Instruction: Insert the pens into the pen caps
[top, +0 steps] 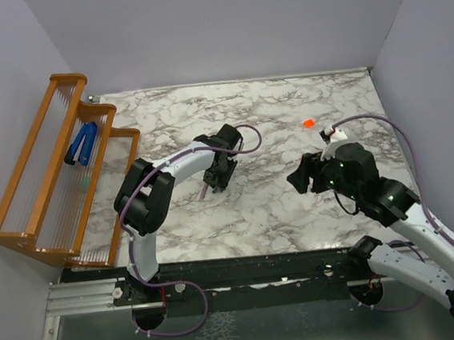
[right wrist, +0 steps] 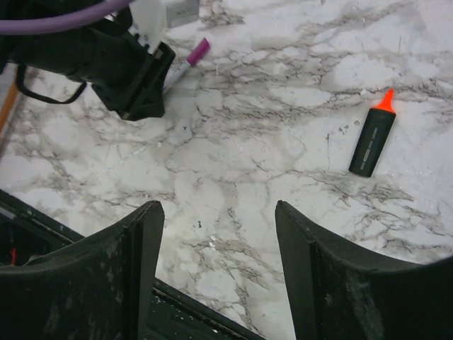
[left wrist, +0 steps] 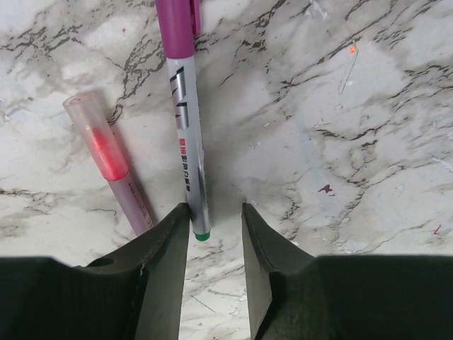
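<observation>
In the left wrist view the white-grey pen (left wrist: 187, 156) lies on the marble with the magenta-purple cap (left wrist: 177, 25) on its far end. Its green near end rests just inside my left gripper's (left wrist: 216, 227) left fingertip (left wrist: 173, 234). That gripper is open and low over the table (top: 218, 177). The dull pink pen (left wrist: 131, 202) lies left of it, wearing the pale pink cap (left wrist: 95, 138). My right gripper (right wrist: 219, 212) is open and empty above the table (top: 304, 175). The black marker (right wrist: 373, 138), orange tip bare, lies ahead to its right.
A small bright orange piece (top: 308, 122) lies beyond my right arm; I cannot tell whether it is the orange cap or the marker's tip. A wooden rack (top: 46, 175) at the left holds the blue clip-shaped object (top: 81, 144). The table is well below my right gripper.
</observation>
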